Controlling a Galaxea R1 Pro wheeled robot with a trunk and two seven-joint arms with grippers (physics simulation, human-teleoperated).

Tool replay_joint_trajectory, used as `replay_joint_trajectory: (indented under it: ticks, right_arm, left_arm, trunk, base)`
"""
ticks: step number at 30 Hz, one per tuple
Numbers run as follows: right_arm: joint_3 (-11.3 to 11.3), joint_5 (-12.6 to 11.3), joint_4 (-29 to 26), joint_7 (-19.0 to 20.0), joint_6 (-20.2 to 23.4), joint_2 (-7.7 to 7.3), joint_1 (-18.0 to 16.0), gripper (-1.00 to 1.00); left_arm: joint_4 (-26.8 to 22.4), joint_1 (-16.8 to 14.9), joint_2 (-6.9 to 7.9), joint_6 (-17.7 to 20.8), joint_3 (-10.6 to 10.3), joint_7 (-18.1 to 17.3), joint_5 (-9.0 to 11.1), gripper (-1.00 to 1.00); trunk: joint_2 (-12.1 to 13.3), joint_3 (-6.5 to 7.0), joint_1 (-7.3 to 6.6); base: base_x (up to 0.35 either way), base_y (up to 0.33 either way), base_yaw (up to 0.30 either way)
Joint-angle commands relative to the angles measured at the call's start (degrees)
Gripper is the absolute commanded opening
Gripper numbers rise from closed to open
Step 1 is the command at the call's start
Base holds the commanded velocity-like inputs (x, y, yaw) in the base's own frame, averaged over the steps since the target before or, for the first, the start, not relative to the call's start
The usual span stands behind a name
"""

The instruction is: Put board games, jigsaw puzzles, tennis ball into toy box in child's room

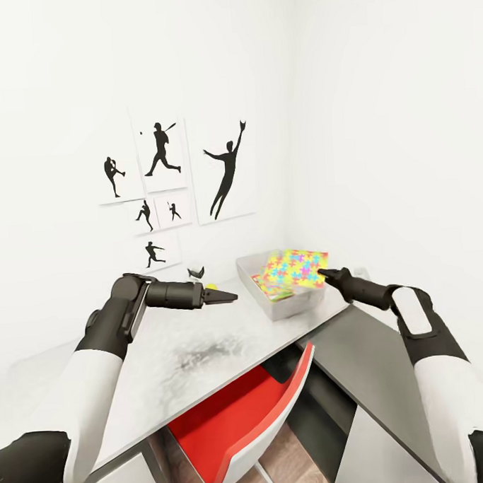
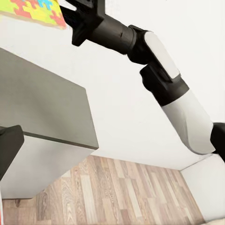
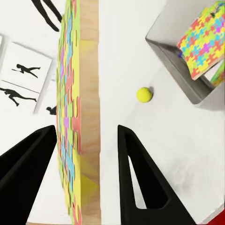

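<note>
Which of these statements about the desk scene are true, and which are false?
1. The tennis ball lies on the table, outside the toy box. True.
2. A jigsaw puzzle sits edge-on between the fingers of the right pincer. True.
3. The toy box is empty. False: a second jigsaw puzzle leans inside it.
4. The chair tucked under the table is blue. False: it is red and white.

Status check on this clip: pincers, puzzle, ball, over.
Right pincer at puzzle panel, over toy box. Left pincer wide open, empty. Tennis ball on table. Path clear.
</note>
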Motion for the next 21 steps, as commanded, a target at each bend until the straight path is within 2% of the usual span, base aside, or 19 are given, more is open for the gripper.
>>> replay_joint_trajectory:
  ticks: [1, 2, 6, 10, 12, 14, 21]
  right_arm:
    - [-0.2, -0.9, 0.0, -2.9, 0.1, 0.63, -1.4, -1.0]
    - [-0.2, -1.5, 0.0, -4.4, 0.0, 0.94, -1.9, -1.0]
    - [-0.2, -3.9, -0.2, -15.4, -2.6, 3.9, -5.9, -1.0]
    - [0.0, -4.3, -0.1, -21.8, -5.5, 6.2, -8.7, -1.0]
    - [0.1, -4.3, -0.3, -23.0, -6.0, 7.11, -9.4, -1.0]
    - [0.2, -4.2, -0.5, -23.8, -7.1, 8.01, -9.8, -1.0]
    - [0.6, -4.1, -0.6, -24.3, -11.0, 8.65, -10.0, -1.0]
  left_arm:
    - [-0.1, -0.1, 0.03, 0.6, 0.0, -0.6, -0.6, 1.0]
    - [-0.1, -0.1, 0.03, 0.6, 0.0, -0.6, -0.6, 1.0]
    - [-0.1, 0.1, 0.08, 0.6, 0.1, -0.6, -0.5, 1.0]
    - [-0.1, 0.6, 0.4, 0.7, 0.2, -0.6, -0.4, 1.0]
    - [-0.1, 0.8, 0.64, 0.7, 0.7, -0.6, -0.3, 1.0]
    - [-0.1, 1.0, 0.81, 0.7, 2.6, -0.6, -0.3, 1.0]
    - [-0.1, 2.2, 0.92, 0.6, 9.5, -0.6, -0.2, 1.0]
  trunk:
    - [-0.1, -0.15, 0.04]
    - [-0.1, -0.15, 0.04]
    - [-0.1, -0.15, 0.04]
    - [-0.1, -0.15, 0.04]
    - [-0.1, -0.15, 0.04]
    - [-0.1, -0.15, 0.04]
    - [-0.1, -0.15, 0.04]
  base:
    - [0.0, 0.0, 0.0]
    - [0.0, 0.0, 0.0]
    - [0.0, 0.0, 0.0]
    - [0.0, 0.0, 0.0]
    - [0.0, 0.0, 0.0]
    - [0.0, 0.0, 0.0]
    - [0.0, 0.0, 0.0]
